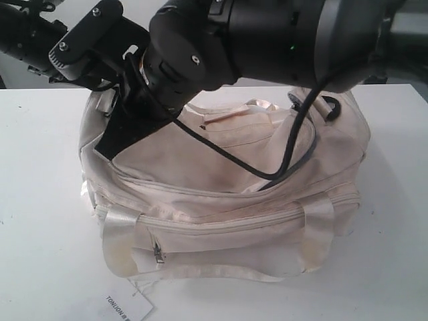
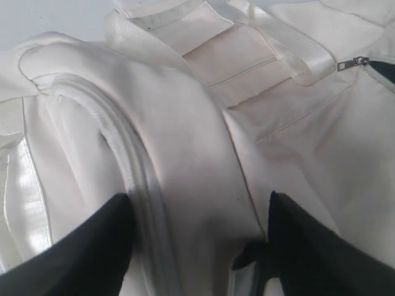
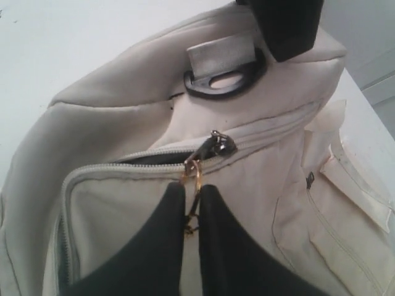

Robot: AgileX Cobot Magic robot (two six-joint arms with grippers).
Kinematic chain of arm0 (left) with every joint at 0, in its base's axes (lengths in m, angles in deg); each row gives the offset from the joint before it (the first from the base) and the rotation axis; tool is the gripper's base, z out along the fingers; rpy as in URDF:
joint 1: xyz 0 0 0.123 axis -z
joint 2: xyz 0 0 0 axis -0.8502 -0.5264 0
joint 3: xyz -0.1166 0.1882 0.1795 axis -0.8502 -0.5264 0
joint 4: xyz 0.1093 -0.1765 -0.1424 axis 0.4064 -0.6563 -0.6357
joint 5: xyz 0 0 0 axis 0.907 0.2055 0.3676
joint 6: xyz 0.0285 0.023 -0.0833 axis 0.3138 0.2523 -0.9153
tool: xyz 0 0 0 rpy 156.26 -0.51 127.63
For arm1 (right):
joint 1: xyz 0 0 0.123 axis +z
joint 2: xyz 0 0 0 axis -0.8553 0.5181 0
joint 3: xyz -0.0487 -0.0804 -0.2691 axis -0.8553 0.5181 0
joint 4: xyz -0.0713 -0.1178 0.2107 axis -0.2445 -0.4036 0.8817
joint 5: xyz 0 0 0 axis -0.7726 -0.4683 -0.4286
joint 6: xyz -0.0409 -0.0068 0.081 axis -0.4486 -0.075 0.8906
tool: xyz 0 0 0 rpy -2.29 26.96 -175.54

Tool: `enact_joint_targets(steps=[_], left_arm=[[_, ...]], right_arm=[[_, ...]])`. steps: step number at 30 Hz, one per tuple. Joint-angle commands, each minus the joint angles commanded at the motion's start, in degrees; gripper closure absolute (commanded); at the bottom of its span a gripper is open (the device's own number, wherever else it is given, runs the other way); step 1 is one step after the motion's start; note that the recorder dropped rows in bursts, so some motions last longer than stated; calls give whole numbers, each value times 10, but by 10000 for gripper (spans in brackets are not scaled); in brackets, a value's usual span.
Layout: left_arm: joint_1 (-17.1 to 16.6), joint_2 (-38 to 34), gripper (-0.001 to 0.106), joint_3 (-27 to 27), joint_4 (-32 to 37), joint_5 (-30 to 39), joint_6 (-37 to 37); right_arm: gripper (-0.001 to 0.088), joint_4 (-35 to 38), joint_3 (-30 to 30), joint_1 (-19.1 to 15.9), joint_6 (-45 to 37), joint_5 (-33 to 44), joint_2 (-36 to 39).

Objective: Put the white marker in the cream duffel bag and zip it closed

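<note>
The cream duffel bag [image 1: 221, 180] sits on the white table [image 1: 40, 200]. In the right wrist view my right gripper [image 3: 192, 188] is shut on the gold round pull [image 3: 191, 176] of the top zipper, just below the slider [image 3: 220, 144]. A short dark gap of open zipper [image 3: 148, 158] shows beside the slider. In the exterior view the right arm hides that gripper. My left gripper [image 2: 200, 196] is open, its black fingers [image 2: 92, 246] astride a fold of the bag's fabric at the bag's left end [image 1: 124, 134]. The white marker is out of view.
A flat white paper tag [image 1: 127, 309] with black print lies at the table's front edge. The front pocket's zip pull [image 1: 159, 253] hangs on the near side. A black strap ring [image 3: 225, 80] sits on the bag's end. A black cable [image 1: 287, 154] droops over the bag.
</note>
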Motion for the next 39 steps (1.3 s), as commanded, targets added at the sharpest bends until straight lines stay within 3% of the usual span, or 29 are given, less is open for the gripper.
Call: enact_joint_targets(steps=[4, 9, 17, 25, 39], left_arm=[[2, -13, 722, 0, -1, 12, -13], [2, -22, 1053, 0, -1, 16, -15], [2, -22, 1053, 0, -6, 16, -25], [2, -22, 1053, 0, -23, 15, -26], [1, -22, 1053, 0, -11, -19, -41]], right_arm=[[868, 19, 0, 0, 1, 0, 0], [868, 116, 0, 0, 2, -7, 4], [868, 181, 0, 0, 74, -43, 26], [868, 299, 0, 0, 70, 5, 45], [868, 411, 0, 0, -56, 125, 38]])
